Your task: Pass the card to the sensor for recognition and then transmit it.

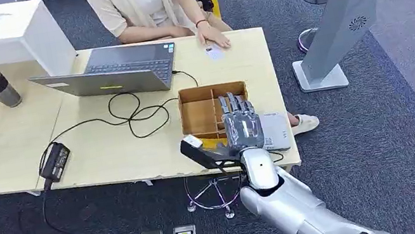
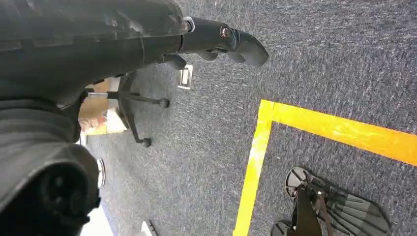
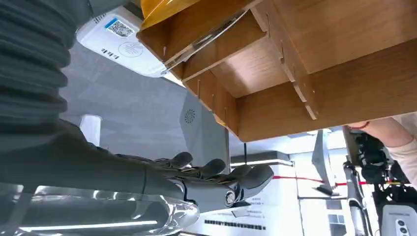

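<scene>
I see my right hand [image 1: 241, 125] held flat over the near right part of the table [image 1: 102, 155], fingers straight and spread, holding nothing, above the right side of the compartmented wooden box [image 1: 199, 113] and just left of the white sensor [image 1: 276, 131]. The card [image 1: 214, 52] lies on the table's far right edge, under a seated person's hand [image 1: 214, 36]. My left hand [image 2: 221, 42] hangs over the carpet, fingers extended, empty.
</scene>
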Action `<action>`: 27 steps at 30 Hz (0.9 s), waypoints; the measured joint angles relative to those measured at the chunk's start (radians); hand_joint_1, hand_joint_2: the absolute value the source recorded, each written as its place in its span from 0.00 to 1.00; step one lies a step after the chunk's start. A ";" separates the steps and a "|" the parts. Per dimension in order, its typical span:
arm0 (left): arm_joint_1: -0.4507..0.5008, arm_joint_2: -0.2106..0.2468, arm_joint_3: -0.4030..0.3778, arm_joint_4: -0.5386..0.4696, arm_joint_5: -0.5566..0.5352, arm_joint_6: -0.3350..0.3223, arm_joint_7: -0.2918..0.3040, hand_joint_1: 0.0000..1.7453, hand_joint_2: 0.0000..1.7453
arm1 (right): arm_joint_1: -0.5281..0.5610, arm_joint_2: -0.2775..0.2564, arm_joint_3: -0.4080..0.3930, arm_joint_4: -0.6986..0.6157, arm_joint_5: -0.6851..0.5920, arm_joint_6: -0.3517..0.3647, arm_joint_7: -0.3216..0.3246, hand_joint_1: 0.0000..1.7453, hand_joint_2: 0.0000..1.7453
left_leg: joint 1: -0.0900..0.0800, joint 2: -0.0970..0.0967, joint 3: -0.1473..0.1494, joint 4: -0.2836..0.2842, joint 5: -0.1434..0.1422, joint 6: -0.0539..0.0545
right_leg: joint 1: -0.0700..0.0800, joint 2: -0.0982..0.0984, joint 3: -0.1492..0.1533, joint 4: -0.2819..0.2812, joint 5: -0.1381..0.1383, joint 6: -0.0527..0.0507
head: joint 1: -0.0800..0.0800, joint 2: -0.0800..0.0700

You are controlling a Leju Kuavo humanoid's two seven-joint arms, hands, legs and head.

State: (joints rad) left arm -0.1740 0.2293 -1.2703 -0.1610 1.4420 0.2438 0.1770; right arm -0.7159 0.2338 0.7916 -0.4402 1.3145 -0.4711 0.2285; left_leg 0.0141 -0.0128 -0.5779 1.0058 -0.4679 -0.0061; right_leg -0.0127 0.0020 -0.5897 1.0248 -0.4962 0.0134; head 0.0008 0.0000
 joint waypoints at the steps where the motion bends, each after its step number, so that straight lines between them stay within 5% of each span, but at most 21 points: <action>1: 0.000 0.000 0.000 0.000 0.000 0.000 0.000 0.00 0.00 | -0.001 0.000 -0.001 0.003 0.002 0.002 0.001 0.00 1.00 | 0.000 0.000 0.000 0.000 0.000 0.000 | 0.000 0.000 0.000 0.000 0.000 0.000 | 0.000 0.000; 27: 0.000 -0.008 0.003 0.000 0.010 0.031 0.007 0.00 0.00 | -0.003 0.027 -0.008 0.053 0.050 0.045 -0.010 0.00 1.00 | 0.000 0.000 0.000 0.000 0.000 0.000 | 0.000 0.000 0.000 0.000 0.000 0.000 | 0.000 0.000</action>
State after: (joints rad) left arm -0.1737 0.2216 -1.2673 -0.1610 1.4519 0.2743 0.1842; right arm -0.7190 0.2609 0.7836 -0.3872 1.3645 -0.4265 0.2182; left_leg 0.0141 -0.0128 -0.5778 1.0058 -0.4678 -0.0061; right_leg -0.0127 0.0020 -0.5896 1.0248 -0.4962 0.0134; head 0.0008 0.0000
